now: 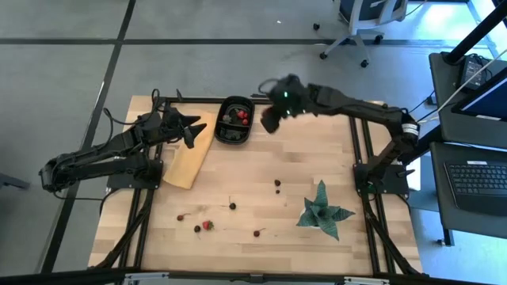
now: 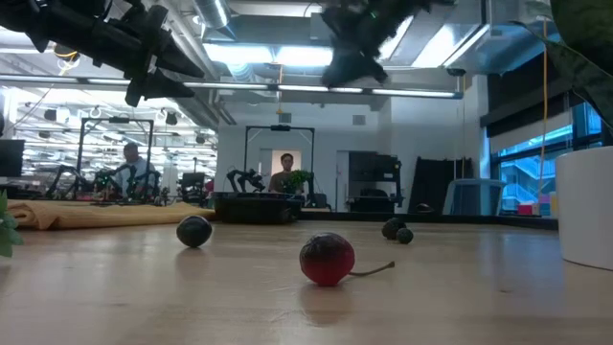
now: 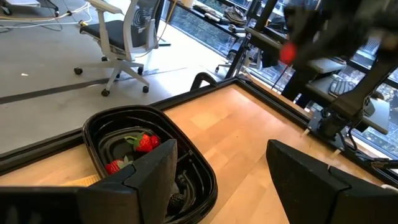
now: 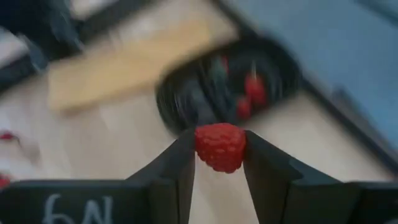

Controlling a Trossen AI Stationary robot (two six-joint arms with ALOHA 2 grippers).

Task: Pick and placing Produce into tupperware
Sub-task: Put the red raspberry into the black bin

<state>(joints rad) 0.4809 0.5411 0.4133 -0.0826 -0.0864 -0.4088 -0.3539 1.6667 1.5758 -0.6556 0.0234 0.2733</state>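
Over pale wood, right pincer [image 4: 219, 163] clamps bumpy red raspberry [image 4: 220, 146].

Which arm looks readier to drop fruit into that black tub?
The right. Its right gripper already pinches a red berry beside the tub; the left gripper is open and empty.

Right gripper [image 4: 219, 152] holding a red berry [image 4: 220, 146] above the table

The two dark fingers [image 4: 174, 168] press on either side of the berry, which has a bumpy red surface; beyond it lies the black tub [image 4: 230, 87], blurred, with several red fruits [image 4: 254, 88] inside; past the tub a folded tan cloth [image 4: 124, 68] rests on the pale wooden table [image 4: 118, 146]; a small red fruit [image 4: 7, 135] lies on the table well apart from the tub.
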